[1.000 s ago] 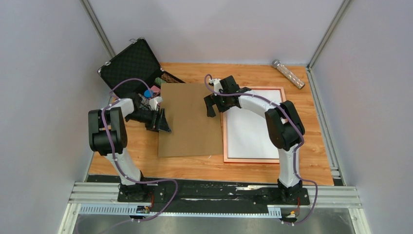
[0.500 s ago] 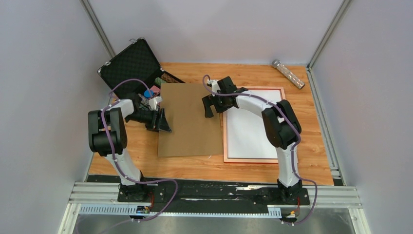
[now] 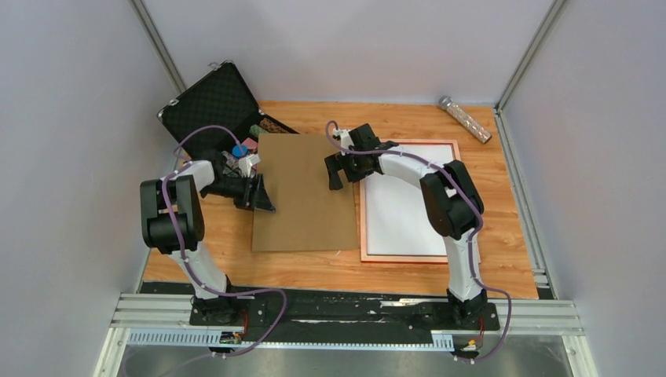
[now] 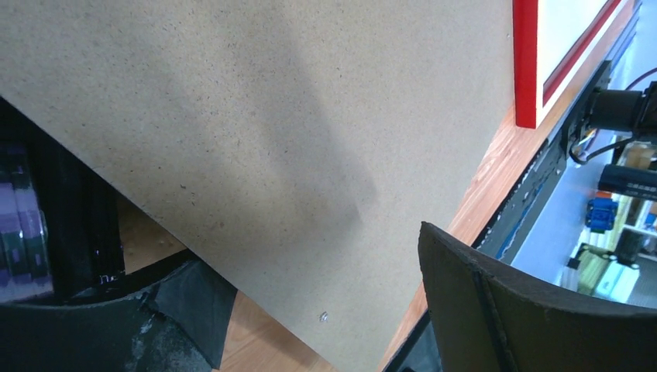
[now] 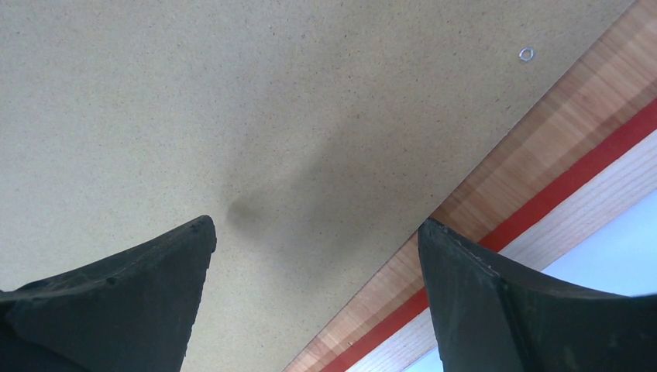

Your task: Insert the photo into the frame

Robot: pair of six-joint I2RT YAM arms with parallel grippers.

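While the top view shows both arms over the brown backing board at centre, the photo lies white back up inside the frame, right of centre on the surface. The left end effector is at the board's left edge, the right end effector at its upper right edge.

Left wrist: jaws wide, board edge running between the fingers, nothing gripped.

Right wrist: jaws fully spread above the board, empty; red frame rim at lower right.

Risk (judgement): the thin, flat board offers little purchase, so an uneven pinch could slide it into the frame and shift the photo.
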